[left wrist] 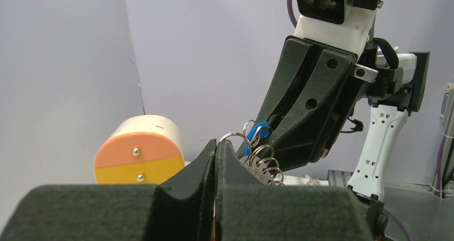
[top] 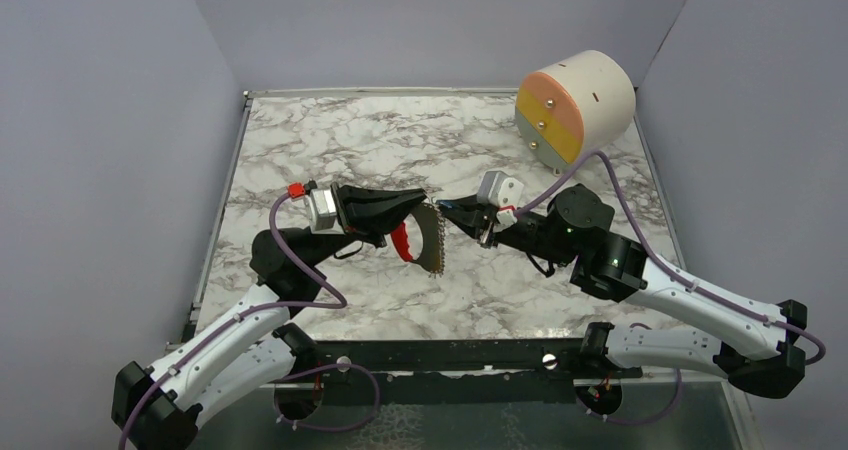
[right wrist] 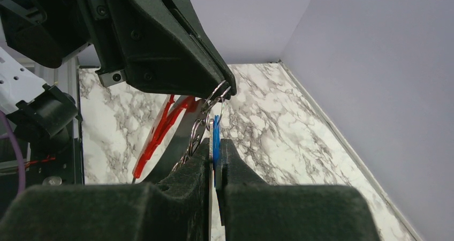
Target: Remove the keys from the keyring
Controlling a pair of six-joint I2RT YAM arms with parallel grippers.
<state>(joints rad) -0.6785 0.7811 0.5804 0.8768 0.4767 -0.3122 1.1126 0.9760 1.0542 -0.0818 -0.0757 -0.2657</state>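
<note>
One tiny blue key (right wrist: 216,127) sits mid-air above the middle of the desk (top: 330,140), pinched edge-on by the clenched fingers of the right gripper (right wrist: 216,147). It is threaded on the wire loops (left wrist: 260,160) at the top of the keyring (top: 433,242). The grey ridged band hangs down just left of it, with the red part (top: 403,240) dangling alongside. The left gripper (left wrist: 216,151) comes in from the left, its fingers clamped shut on the loops. Tip to tip like this, one arm likely anchors the ring while the other works the key along the coil and off. Far right, a cream cylinder (top: 585,100) lies well apart, out of the way.
</note>
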